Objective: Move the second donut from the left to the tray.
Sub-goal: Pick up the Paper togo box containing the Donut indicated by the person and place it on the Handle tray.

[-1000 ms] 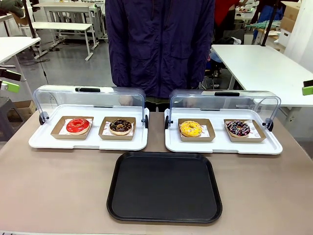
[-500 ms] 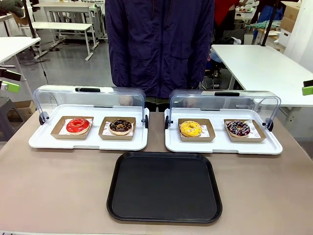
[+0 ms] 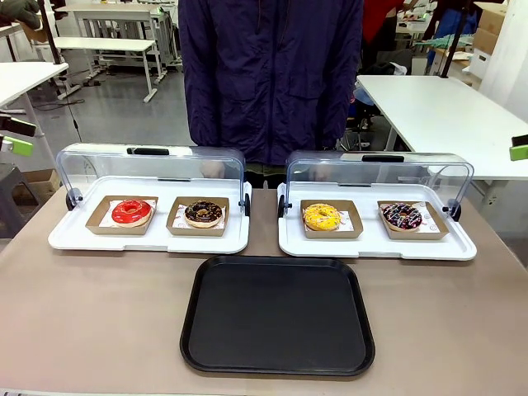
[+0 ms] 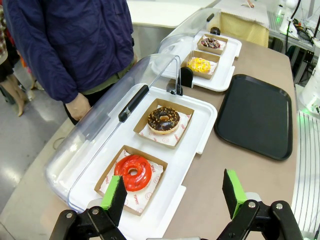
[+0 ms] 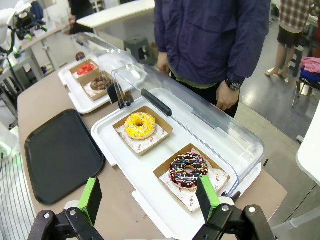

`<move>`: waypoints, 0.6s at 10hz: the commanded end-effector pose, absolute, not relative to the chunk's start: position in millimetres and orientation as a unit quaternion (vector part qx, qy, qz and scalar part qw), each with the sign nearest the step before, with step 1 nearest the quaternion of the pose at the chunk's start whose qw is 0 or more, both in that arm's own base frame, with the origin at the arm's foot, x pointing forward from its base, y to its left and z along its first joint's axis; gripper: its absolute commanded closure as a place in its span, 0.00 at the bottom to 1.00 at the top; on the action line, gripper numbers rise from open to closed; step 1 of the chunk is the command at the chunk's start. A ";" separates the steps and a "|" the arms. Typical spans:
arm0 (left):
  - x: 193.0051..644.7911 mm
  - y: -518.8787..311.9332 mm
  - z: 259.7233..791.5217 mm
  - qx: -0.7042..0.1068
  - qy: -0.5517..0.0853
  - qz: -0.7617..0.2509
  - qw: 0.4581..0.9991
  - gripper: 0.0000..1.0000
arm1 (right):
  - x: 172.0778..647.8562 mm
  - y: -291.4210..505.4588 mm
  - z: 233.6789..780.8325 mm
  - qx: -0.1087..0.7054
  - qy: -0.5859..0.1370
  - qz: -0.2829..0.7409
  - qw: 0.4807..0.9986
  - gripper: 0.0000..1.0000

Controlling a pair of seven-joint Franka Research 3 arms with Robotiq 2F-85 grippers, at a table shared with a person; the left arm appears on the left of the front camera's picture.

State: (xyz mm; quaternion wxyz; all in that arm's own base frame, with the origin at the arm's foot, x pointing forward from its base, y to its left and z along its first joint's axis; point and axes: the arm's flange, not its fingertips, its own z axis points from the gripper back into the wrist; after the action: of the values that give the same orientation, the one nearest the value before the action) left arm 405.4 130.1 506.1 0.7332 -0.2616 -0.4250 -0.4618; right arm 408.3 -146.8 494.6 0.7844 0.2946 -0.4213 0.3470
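The left fingers are seen wide apart in the left wrist view, rising from the bottom edge above the near end of a white tray. A red donut is seen just beyond them at 10 o'clock. The chocolate donut is found farther along the same white tray, seated in its brown dish beneath a raised clear lid. The black tray is laid on the table at 3 o'clock of that donut, apart from the white tray. A person's hand is seen behind the lid at 9 o'clock.

In the right wrist view, the right fingers are likewise held wide apart. A sprinkled donut is seen between them and just beyond, with a yellow donut at its 10 o'clock on a second white tray. The black tray is seen at 9 o'clock, and the chocolate donut far off at 11 o'clock beside the red one.

In the front view, the chocolate donut is placed at 3 o'clock of the red donut on the left white tray. The black tray is set at 5 o'clock of it, near the table's front edge. The person is stood at 12 o'clock behind both lids.
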 end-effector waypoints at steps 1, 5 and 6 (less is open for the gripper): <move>405.1 129.2 507.8 -0.264 -0.428 -0.463 0.730 0.00 | 408.6 -146.0 495.6 0.296 -0.424 0.348 0.782 0.00; 405.1 129.2 507.8 -0.264 -0.428 -0.463 0.730 0.00 | 408.6 -146.0 495.6 0.296 -0.424 0.348 0.782 0.00; 405.1 129.2 507.8 -0.264 -0.428 -0.463 0.730 0.00 | 408.6 -146.0 495.6 0.296 -0.424 0.348 0.782 0.00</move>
State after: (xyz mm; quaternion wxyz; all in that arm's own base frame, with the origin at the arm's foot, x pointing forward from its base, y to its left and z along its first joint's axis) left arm 405.4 130.1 506.1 0.7332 -0.2616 -0.4250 -0.4618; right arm 408.3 -146.8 494.6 0.7844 0.2946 -0.4213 0.3470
